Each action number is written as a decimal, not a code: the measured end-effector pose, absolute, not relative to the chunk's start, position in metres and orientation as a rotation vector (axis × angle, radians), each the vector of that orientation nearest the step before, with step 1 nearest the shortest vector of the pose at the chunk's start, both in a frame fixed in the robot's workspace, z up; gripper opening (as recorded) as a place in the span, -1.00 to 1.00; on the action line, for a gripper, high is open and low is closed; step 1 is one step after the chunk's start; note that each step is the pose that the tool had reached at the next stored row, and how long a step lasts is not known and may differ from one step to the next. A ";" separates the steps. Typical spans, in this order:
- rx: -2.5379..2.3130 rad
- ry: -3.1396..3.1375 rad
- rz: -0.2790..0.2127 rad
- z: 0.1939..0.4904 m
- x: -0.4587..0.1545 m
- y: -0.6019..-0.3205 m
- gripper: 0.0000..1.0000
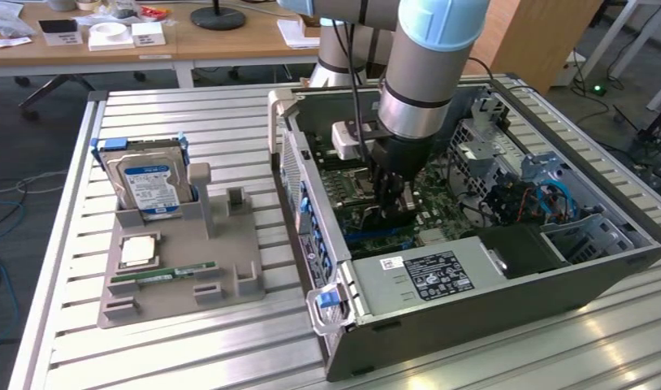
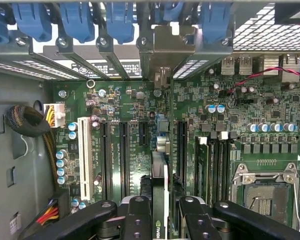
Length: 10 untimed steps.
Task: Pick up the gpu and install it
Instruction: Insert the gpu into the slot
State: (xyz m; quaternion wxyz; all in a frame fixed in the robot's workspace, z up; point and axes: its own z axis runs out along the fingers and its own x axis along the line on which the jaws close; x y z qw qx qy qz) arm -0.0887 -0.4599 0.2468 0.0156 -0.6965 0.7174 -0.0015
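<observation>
The gpu [image 2: 159,175] shows edge-on in the wrist view as a thin green card standing upright over the motherboard [image 2: 115,100]. Its silver bracket [image 2: 165,45] reaches the case's rear slot openings, among the blue latches. My gripper [image 2: 165,220] is shut on the gpu, with a black finger on each side of the card. In the exterior view the gripper [image 1: 390,203] is lowered deep into the open computer case [image 1: 472,301], down at the motherboard's expansion slots. Whether the card's edge sits in a slot I cannot tell.
Long black expansion slots [image 2: 124,150] lie beside the card, and memory slots and an empty CPU socket [image 2: 265,192] on its other side. At the exterior view's left, a grey parts holder [image 1: 179,276] carries a hard drive [image 1: 146,183], a memory stick [image 1: 162,275] and a processor [image 1: 138,250].
</observation>
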 end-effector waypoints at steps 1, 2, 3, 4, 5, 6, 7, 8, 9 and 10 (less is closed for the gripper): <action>-2.167 2.232 -0.005 0.247 -0.089 -0.460 -0.47; -2.167 2.232 -0.005 0.246 -0.089 -0.460 -0.47; -2.167 2.232 -0.005 0.246 -0.089 -0.460 -0.47; -2.167 2.232 -0.005 0.246 -0.089 -0.460 -0.47; -2.167 2.232 -0.005 0.246 -0.089 -0.460 -0.47; -2.167 2.232 -0.005 0.246 -0.089 -0.460 -0.47; -2.167 2.232 -0.005 0.246 -0.089 -0.460 -0.47; -2.167 2.232 -0.005 0.246 -0.089 -0.460 -0.47; -2.167 2.232 -0.005 0.246 -0.089 -0.460 -0.47; -2.167 2.232 -0.005 0.246 -0.089 -0.460 -0.47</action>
